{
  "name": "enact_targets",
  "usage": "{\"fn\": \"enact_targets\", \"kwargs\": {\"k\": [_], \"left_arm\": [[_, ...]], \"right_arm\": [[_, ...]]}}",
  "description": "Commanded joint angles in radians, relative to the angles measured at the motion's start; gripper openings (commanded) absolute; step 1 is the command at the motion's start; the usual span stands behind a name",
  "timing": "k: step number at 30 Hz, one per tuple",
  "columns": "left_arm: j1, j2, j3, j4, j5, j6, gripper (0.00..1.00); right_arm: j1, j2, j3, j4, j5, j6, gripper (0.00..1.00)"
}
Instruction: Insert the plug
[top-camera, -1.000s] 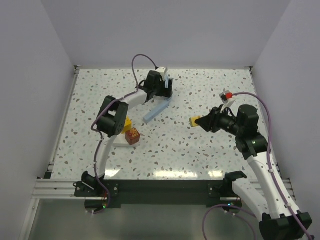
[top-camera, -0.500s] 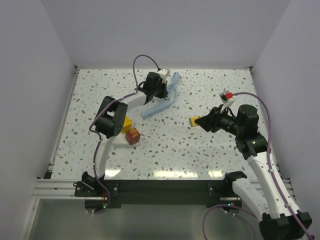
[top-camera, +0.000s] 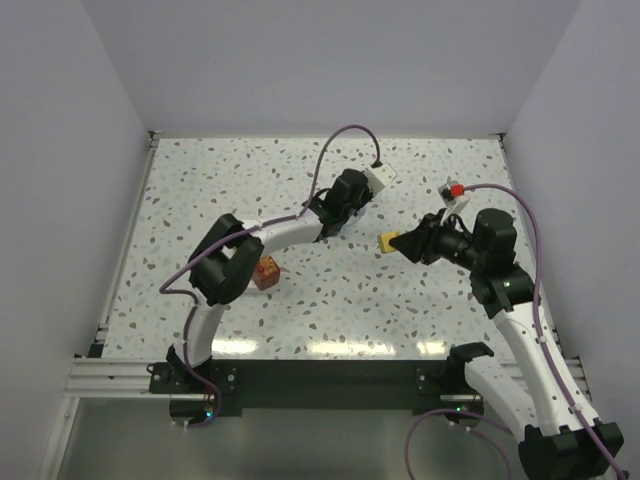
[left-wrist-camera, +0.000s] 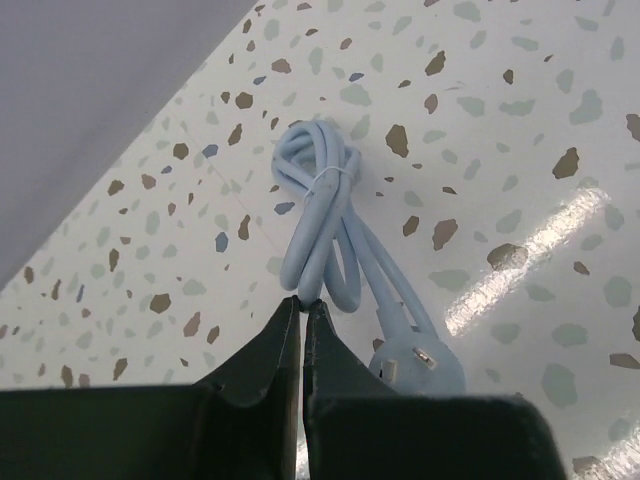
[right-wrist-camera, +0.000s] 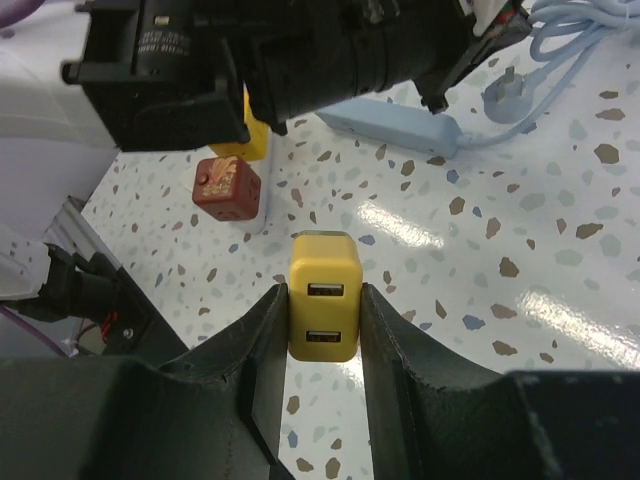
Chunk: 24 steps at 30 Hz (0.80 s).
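Holding a yellow charger in the right gripper; left gripper closed at a blue cable.
The right gripper clamps the charger by its two sides, with the charger's two slots facing the wrist camera. The left gripper's jaws are pressed together, tips at the lower loop of the coiled cable; whether they pinch it cannot be told. The cable's plug lies flat on the speckled table, just beside the fingers. The blue power strip lies beyond the charger, near a red cube.
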Motion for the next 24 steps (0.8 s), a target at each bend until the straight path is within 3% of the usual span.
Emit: {"fn": "enact_targets", "kwargs": {"k": [1, 6, 11, 21, 24], "left_arm": [[-0.061, -0.090, -0.077, 0.215, -0.212, 0.199, 0.00], [-0.144, -0.089, -0.183, 0.319, -0.300, 0.260, 0.00], [-0.208, -0.126, -0.315, 0.463, -0.349, 0.250, 0.00], [-0.209, -0.152, -0.412, 0.511, -0.335, 0.146, 0.00], [-0.138, -0.228, -0.453, 0.474, -0.235, 0.057, 0.02]], "right_arm": [[-0.002, -0.001, -0.004, 0.046, -0.016, 0.008, 0.00], [-0.004, -0.015, -0.001, 0.036, 0.013, 0.010, 0.00], [-0.004, -0.055, 0.018, -0.022, 0.152, -0.008, 0.00], [-0.004, -0.115, 0.025, -0.056, 0.214, -0.027, 0.00], [-0.004, -0.127, 0.027, -0.059, 0.222, -0.025, 0.00]]}}
